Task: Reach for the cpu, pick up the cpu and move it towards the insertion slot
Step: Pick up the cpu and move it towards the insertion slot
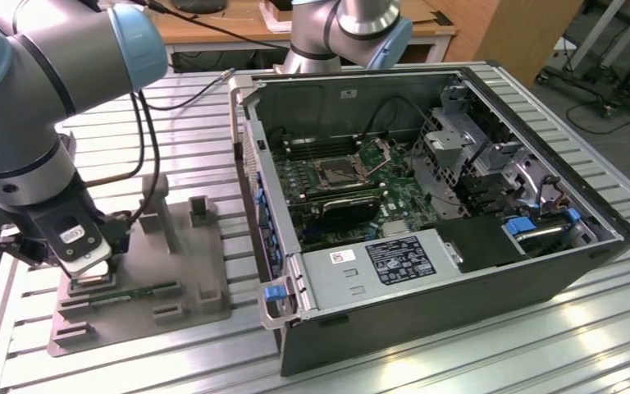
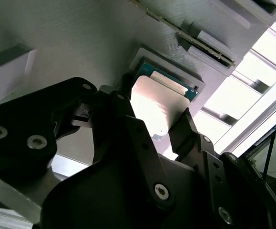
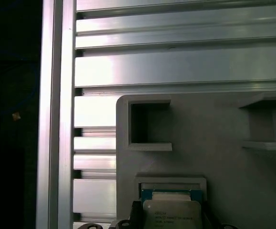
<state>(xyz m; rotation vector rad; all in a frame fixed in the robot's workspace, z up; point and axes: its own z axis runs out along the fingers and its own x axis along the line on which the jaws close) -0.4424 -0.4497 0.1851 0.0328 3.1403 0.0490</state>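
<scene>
Grey tray cradles the chip, fingers apart astride it; the exterior view adds a computer case at three o'clock, its wall between tray and socket.

Table: slotted aluminium, ribs run across the exterior view. Two things sit directly on it.
- Tray: grey fixture plate with raised blocks and pockets, at the exterior view's left, flat on the ribs and near the table's left edge.
- Case: open PC case on its side, at the exterior view's right, just beside the tray, not touching.

A black cable trails over the ribs behind the tray. Arm base probably stands at the far edge; its foot is hidden behind the case.

Both wrist views show tray resting on the ribs.
</scene>
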